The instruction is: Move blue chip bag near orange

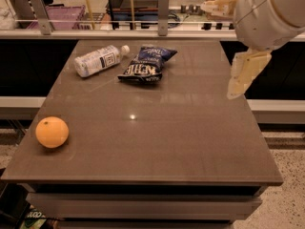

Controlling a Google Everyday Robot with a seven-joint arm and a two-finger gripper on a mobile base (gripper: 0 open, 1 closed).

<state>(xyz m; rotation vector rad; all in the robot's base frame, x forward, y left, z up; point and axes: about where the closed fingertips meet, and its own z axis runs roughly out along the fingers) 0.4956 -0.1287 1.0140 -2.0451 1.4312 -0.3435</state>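
The blue chip bag (148, 64), dark blue with white lettering, lies flat at the far middle of the brown table (190, 142). The orange (52, 132) sits near the table's front left edge, far from the bag. My gripper (217, 50) hangs at the upper right, above the table's right side and to the right of the bag. Its two cream fingers (245, 73) are spread apart and hold nothing. The large white arm joint (271, 11) behind it hides part of the background.
A clear plastic bottle with a white label (99, 60) lies on its side just left of the bag. A counter rail with metal posts (163, 8) runs behind the table. The speckled floor (290, 175) lies beyond the right edge.
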